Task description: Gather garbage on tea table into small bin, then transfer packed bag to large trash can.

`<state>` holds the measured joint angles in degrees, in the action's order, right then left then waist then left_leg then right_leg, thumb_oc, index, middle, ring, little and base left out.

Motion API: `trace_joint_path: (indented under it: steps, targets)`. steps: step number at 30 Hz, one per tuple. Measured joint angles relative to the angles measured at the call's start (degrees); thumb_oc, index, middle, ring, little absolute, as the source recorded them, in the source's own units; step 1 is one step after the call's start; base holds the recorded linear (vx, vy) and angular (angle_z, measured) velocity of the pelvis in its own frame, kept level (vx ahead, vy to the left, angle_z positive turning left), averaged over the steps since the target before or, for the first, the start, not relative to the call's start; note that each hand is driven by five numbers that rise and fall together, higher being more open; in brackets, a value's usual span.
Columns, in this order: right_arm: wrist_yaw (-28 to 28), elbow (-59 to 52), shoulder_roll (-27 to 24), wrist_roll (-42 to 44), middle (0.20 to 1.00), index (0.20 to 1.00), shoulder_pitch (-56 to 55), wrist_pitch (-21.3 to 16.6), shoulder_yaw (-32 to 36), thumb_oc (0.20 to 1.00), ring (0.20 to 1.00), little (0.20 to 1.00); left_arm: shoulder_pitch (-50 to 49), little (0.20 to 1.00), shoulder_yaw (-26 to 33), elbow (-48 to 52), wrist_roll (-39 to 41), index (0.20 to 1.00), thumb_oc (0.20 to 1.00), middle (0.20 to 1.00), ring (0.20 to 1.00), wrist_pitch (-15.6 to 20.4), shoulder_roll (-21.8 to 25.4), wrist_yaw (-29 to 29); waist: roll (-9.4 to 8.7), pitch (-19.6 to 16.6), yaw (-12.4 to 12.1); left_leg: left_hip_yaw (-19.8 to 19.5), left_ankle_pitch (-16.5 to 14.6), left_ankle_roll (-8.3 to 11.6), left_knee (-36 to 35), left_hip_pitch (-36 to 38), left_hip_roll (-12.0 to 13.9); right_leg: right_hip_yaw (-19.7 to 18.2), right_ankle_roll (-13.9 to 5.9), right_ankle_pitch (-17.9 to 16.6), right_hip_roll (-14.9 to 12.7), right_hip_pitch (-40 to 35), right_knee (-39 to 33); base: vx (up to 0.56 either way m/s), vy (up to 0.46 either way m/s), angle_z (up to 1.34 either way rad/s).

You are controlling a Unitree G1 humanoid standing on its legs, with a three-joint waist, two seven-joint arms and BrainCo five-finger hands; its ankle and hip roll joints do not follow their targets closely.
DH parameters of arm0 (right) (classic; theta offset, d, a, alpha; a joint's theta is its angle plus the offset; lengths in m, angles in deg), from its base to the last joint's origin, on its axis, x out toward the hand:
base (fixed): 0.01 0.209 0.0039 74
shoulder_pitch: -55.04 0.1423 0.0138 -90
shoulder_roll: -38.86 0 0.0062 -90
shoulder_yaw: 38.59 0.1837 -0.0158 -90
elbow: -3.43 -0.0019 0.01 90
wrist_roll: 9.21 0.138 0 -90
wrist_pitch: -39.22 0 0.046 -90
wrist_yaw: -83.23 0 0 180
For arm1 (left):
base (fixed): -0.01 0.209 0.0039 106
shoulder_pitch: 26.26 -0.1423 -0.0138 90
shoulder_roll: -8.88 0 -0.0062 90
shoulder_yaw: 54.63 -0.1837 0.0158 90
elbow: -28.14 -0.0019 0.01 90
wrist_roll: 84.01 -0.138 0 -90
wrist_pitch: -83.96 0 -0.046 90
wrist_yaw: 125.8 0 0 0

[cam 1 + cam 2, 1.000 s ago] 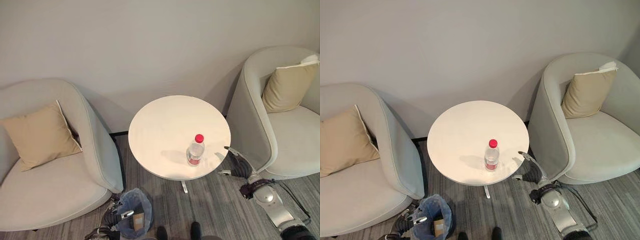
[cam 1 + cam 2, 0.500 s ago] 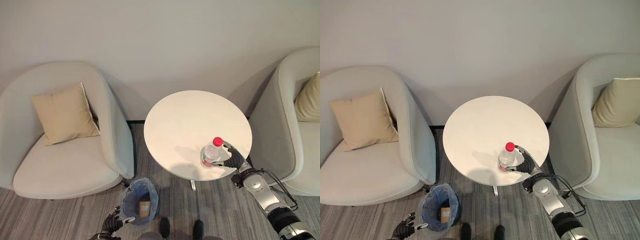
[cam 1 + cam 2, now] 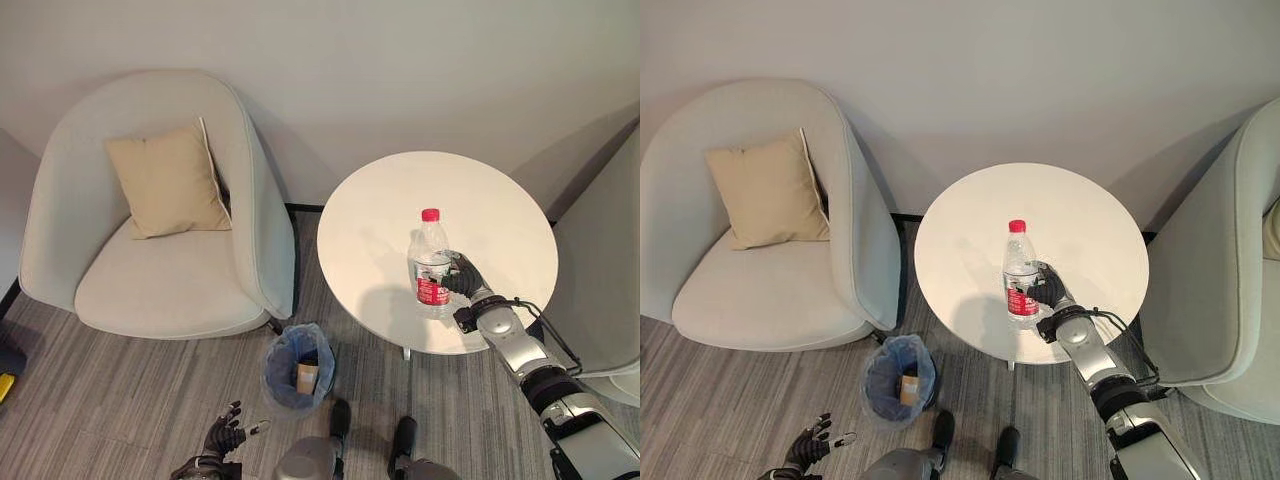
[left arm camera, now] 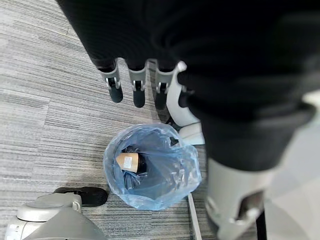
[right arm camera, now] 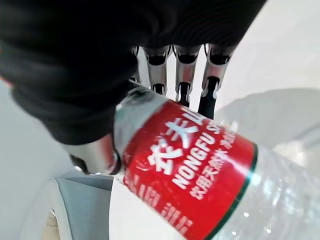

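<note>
While curled round the bottle: right robot hand (image 3: 463, 277), lower right of the head views, fingers and thumb closed on the lower body at the red label.
Right robot hand close up: silver dark-tipped fingers (image 5: 184, 75) behind the label, thumb on its other side.
Water bottle (image 3: 431, 262): clear plastic, red cap, red label, upright at the near middle part of the bench; whether its base touches the top, cannot tell.
Bench (image 3: 380, 230): round white tea table, centre right.
Left robot hand (image 3: 222, 437): bottom edge, lower left, over the carpet, fingers (image 4: 138, 90) straight and spread, holding nothing.
Small bin (image 3: 294, 365): on the floor between bench and armchair, blue bag liner, a brown carton (image 4: 128, 161) inside.
Armchair (image 3: 150, 250): pale grey, upper left, tan cushion (image 3: 168, 182) against its back.
</note>
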<state>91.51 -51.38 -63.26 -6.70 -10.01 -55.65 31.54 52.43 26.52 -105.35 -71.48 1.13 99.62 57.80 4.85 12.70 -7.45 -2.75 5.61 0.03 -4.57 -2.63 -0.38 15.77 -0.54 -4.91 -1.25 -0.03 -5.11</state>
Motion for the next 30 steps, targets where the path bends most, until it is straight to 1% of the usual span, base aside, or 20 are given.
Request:
trace_joint_path:
  steps: [2,5,8,9,12,14,15,17,19,20,21,22,23,24,25,26,27,28,29,30]
  targets:
    - [-0.11,-6.56,-1.82,-0.02,0.200,0.200,-2.65,0.30,0.56,0.200,0.200,0.200,0.27,1.000,0.16,0.01,-0.02,1.000,1.000,1.000,1.000,-0.07,0.02,0.02,-0.19,0.11,0.17,-0.33,-0.01,0.02,-0.01,1.20,0.00,0.43,-0.15,0.24,-0.01,-1.39,-0.02,-0.02,-0.028,0.07]
    - [-0.18,-13.31,-1.79,0.01,0.200,0.200,-4.68,-0.13,2.63,0.200,0.200,0.200,0.59,1.000,0.15,0.19,-0.09,1.000,1.000,1.000,1.000,-0.13,0.08,-0.06,-0.83,0.18,0.78,-0.40,-0.13,0.18,-0.02,1.84,0.09,0.43,-0.32,0.62,0.09,-2.06,-0.02,0.00,-0.028,0.00]
    - [-0.66,-21.92,-0.70,0.94,0.200,0.200,-10.41,-0.54,4.74,0.200,0.200,0.200,0.23,1.000,1.28,0.09,-0.15,1.000,1.000,1.000,1.000,-0.37,-0.51,-0.17,-1.05,0.06,1.06,-0.43,-0.33,0.44,-0.05,3.12,0.10,0.41,-0.29,0.70,0.11,-3.33,-0.01,0.00,-0.013,0.01]
    - [-1.57,-22.93,-0.22,0.95,0.200,0.200,-11.66,-1.37,4.38,0.200,0.200,0.200,-0.06,1.000,1.66,0.04,-0.16,1.000,1.000,1.000,1.000,-0.39,-0.55,-0.26,-1.22,-0.07,1.34,-0.41,-0.53,0.64,-0.40,3.76,0.10,0.34,-0.47,0.97,0.11,-3.98,-0.01,-0.03,-0.020,-0.02]
    - [-3.91,-25.93,0.04,0.97,0.200,0.200,-14.84,-1.61,4.37,0.200,0.200,0.200,-0.16,1.000,2.33,0.07,-0.16,1.000,1.000,1.000,1.000,-0.43,-0.72,-0.38,-1.35,-0.34,1.66,-0.61,-0.88,1.06,-0.39,3.61,0.07,0.64,-0.17,1.12,0.13,-4.20,0.30,-0.07,-0.012,0.04]
    - [-4.05,-26.70,-0.07,0.97,0.200,0.200,-16.66,-2.08,4.69,0.200,0.200,0.200,0.13,1.000,2.24,0.01,-0.17,1.000,1.000,1.000,1.000,-0.43,-0.89,-0.38,-1.19,-0.44,1.90,-1.43,-0.70,1.32,-0.40,3.07,-0.07,2.07,0.20,0.87,-0.01,-4.33,0.32,-0.10,0.023,0.42]
    - [-3.94,-26.72,-0.57,0.94,0.200,0.200,-17.70,-2.26,4.84,0.200,0.200,0.200,0.68,1.000,2.07,-0.04,-0.20,1.000,1.000,1.000,1.000,-0.43,-1.20,-0.40,-1.07,-0.50,2.23,-1.12,-1.02,0.87,-0.40,2.18,0.08,4.70,0.70,0.49,-0.37,-4.42,0.33,-0.07,0.038,0.81]
    - [-3.84,-26.80,-1.42,0.91,0.200,0.200,-18.76,-2.27,5.02,0.200,0.200,0.200,1.50,1.000,1.97,-0.05,-0.21,1.000,1.000,1.000,1.000,-0.43,-1.72,-0.42,-1.07,-0.53,2.77,2.05,-1.63,0.85,-0.33,1.17,0.75,8.11,0.85,0.68,-1.36,-4.65,0.30,-0.07,0.055,0.91]
    - [-3.73,-26.79,-1.80,0.89,0.200,0.200,-19.11,-2.28,5.44,0.200,0.200,0.200,2.66,1.000,1.39,-0.29,-0.22,1.000,1.000,1.000,1.000,-0.43,-2.19,-0.43,-1.04,-0.55,2.99,6.84,-2.09,1.14,2.04,-0.27,1.34,10.75,0.89,1.06,-2.96,-4.63,0.31,-0.06,0.108,0.85]
    - [-3.48,-27.43,-1.68,0.85,0.200,0.200,-19.38,-2.29,5.59,0.200,0.200,0.200,2.98,1.000,0.41,-0.32,-0.23,1.000,1.000,1.000,1.000,-0.50,-2.47,-0.42,-1.15,-0.45,3.30,14.67,-2.73,1.13,4.33,-1.07,3.18,13.17,-0.10,0.48,-5.18,-4.91,0.33,-0.02,0.180,0.93]
    - [-3.40,-28.29,-1.86,0.81,0.200,0.200,-19.41,-2.29,6.17,0.200,0.200,0.200,3.03,1.000,-0.12,-0.20,-0.25,1.000,1.000,1.000,1.000,-0.50,-2.99,-0.44,-0.89,-0.49,3.78,18.00,-2.63,1.14,4.05,-0.59,4.42,13.77,-1.11,0.73,-6.93,-4.98,0.36,0.12,0.235,1.07]
    - [-2.86,-28.69,-1.96,0.55,0.200,0.200,-20.38,-2.31,7.70,0.200,0.200,0.200,3.30,1.000,-0.13,-1.12,-0.51,1.000,1.000,1.000,1.000,-0.70,-3.75,-0.39,0.17,-0.63,4.38,19.86,-1.78,0.40,2.78,0.60,4.09,15.12,-4.42,-0.09,-8.18,-6.58,0.38,0.18,0.339,0.92]
    - [-2.65,-28.90,-1.45,-0.41,0.200,0.200,-20.78,-2.23,7.70,0.200,0.200,0.200,3.23,1.000,0.09,-0.93,-2.14,1.000,1.000,1.000,1.000,-0.61,-2.77,-0.39,-1.77,-0.72,4.79,21.49,-2.98,-1.20,1.25,1.37,1.60,15.05,-5.06,1.09,-10.73,-7.20,0.35,0.19,0.396,0.78]
    - [-2.61,-28.96,0.12,-0.46,0.200,0.200,-21.04,-2.23,7.73,0.200,0.200,0.200,3.08,1.000,0.03,-1.26,-2.56,1.000,1.000,1.000,1.000,-0.73,-1.30,-0.39,-4.20,-0.42,4.82,21.53,-3.67,-2.42,1.33,2.47,-0.51,14.05,-5.38,1.08,-12.66,-7.27,1.12,0.07,0.425,0.37]
    - [-2.57,-29.04,3.43,-0.98,0.200,0.200,-21.20,-2.24,7.48,0.200,0.200,0.200,2.59,1.000,0.05,-1.80,-2.67,1.000,1.000,1.000,1.000,-1.13,-0.23,-0.40,-5.51,-0.44,4.93,21.43,-3.50,-4.32,1.37,2.76,-2.03,12.19,-5.66,1.05,-15.21,-4.47,6.15,0.02,0.377,-0.07]
    - [-2.70,-28.94,4.90,-1.41,0.200,0.200,-20.50,-2.21,6.43,0.200,0.200,0.200,3.40,1.000,0.16,-1.48,-2.68,1.000,1.000,1.000,1.000,-1.29,1.14,-0.39,-6.11,0.12,4.13,21.74,-4.05,-5.27,1.42,2.63,-2.93,9.06,-5.76,0.87,-17.70,-0.19,13.15,-0.09,0.287,-0.17]
    - [-2.65,-28.91,5.38,-1.42,0.200,0.200,-19.84,-2.22,6.07,0.200,0.200,0.200,4.81,1.000,0.19,-1.81,-2.68,1.000,1.000,1.000,1.000,-1.36,2.57,-0.35,-6.29,0.45,3.86,21.63,-4.89,-6.52,1.57,2.63,-3.71,6.20,-6.05,0.71,-19.35,2.10,18.62,-0.08,0.206,0.14]
    - [-2.62,-29.09,4.64,-1.45,0.200,0.200,-18.66,-2.32,5.57,0.200,0.200,0.200,8.52,1.000,0.03,-1.82,-2.68,1.000,1.000,1.000,1.000,-1.39,4.31,-0.20,-5.87,2.17,4.53,19.25,-4.92,-8.09,2.22,2.28,-3.88,-2.93,-8.27,5.94,-18.34,8.28,29.37,-0.03,0.105,0.79]
    - [-2.81,-29.56,2.79,-2.40,0.200,0.200,-18.46,-2.30,4.47,0.200,0.200,0.200,11.21,1.000,0.13,-0.61,-2.69,1.000,1.000,1.000,1.000,-1.04,4.91,0.20,-5.42,3.75,5.58,17.16,-4.73,-8.38,2.27,2.12,-4.14,-15.48,-9.17,11.63,-10.43,12.10,28.77,0.08,0.014,0.88]
    - [-2.94,-29.65,2.01,-3.29,0.200,0.200,-17.76,-2.26,2.93,0.200,0.200,0.200,10.62,1.000,0.09,-0.53,-2.70,1.000,1.000,1.000,1.000,-0.39,4.38,0.18,-5.15,4.10,5.44,15.93,-5.15,-8.37,2.26,2.11,-4.96,-17.85,-7.87,12.05,-4.56,17.64,25.49,0.06,-0.083,0.69]
